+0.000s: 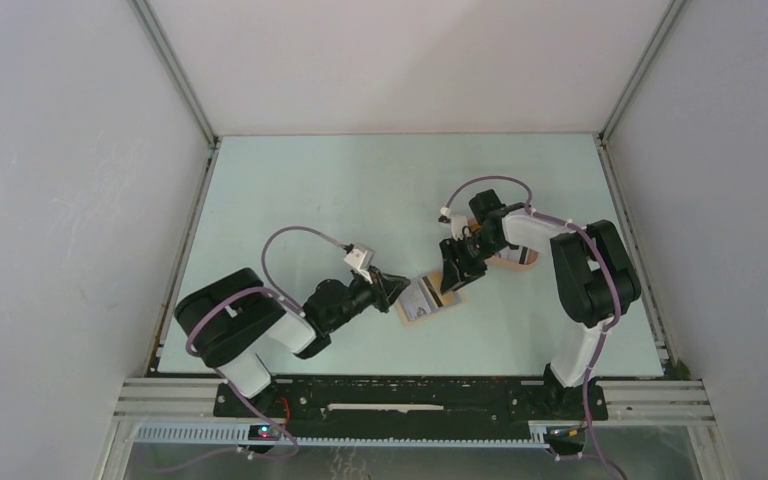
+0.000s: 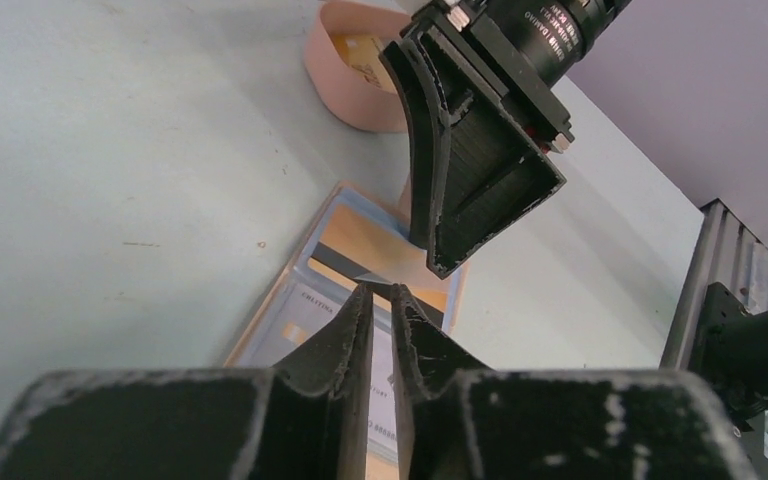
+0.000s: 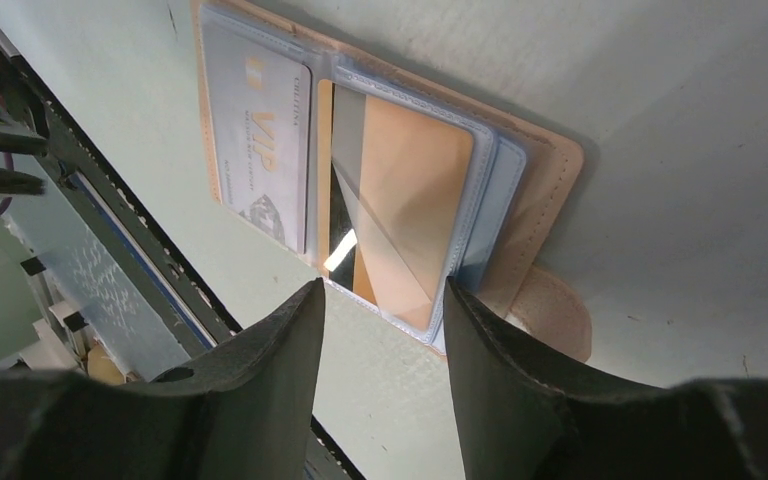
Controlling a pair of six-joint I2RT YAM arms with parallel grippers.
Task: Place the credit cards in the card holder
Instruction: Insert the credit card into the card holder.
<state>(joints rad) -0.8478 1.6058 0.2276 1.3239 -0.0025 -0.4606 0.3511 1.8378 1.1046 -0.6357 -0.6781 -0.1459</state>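
Observation:
The tan card holder [image 1: 426, 300] lies open on the table between the arms. In the right wrist view its tan edge [image 3: 550, 190] shows, with a grey card [image 3: 260, 130] in one clear slot and an orange-yellow card with a dark stripe [image 3: 410, 200] in the slot beside it. My right gripper [image 3: 385, 290] is open and empty, just above the holder's near edge. My left gripper [image 2: 381, 288] is shut with its tips held above the open holder [image 2: 270, 320], by the orange card [image 2: 380, 245]. The right gripper's fingers [image 2: 470, 170] hang close over the same spot.
A peach oval tray [image 2: 345, 90] stands just beyond the holder with another orange-yellow card [image 2: 365, 60] in it; in the top view the tray [image 1: 516, 258] is partly hidden by the right arm. The holder's snap tab [image 3: 555, 315] lies flat on the table.

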